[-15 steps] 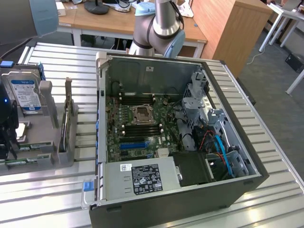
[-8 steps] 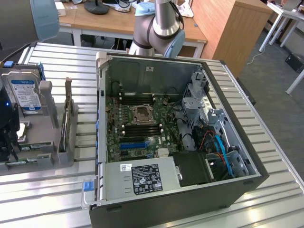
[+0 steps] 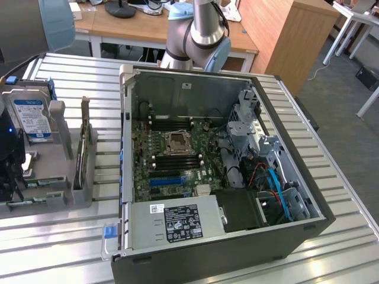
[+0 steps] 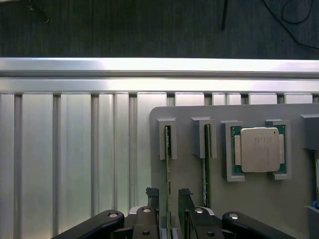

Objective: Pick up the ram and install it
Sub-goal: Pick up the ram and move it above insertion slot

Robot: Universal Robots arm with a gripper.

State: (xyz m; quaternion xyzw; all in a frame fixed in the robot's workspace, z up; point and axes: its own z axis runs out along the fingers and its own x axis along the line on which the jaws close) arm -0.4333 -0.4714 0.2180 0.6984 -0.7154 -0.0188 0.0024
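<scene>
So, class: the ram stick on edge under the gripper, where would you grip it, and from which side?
Pinch the ram across its two flat faces near the upper edge, coming straight down from above. It stands on edge in the grey holder, its end in a slot, likely leaving only those faces free. The open gripper straddles it.

Ribbed silver aluminium table (image 3: 71, 71) under soft, even light, with a sheen along the rails. Beyond its far edge, a light-brown wooden desk (image 3: 136, 26) with a round black stand base (image 3: 121, 8) on top. Off the far corner at the exterior view's right, a tall brown wooden cabinet (image 3: 284, 35). Grey carpeted floor (image 3: 346, 124) alongside, with white furniture legs (image 3: 349, 29), a thin white cable (image 3: 320, 70) and a small black box (image 3: 367, 77).
</scene>
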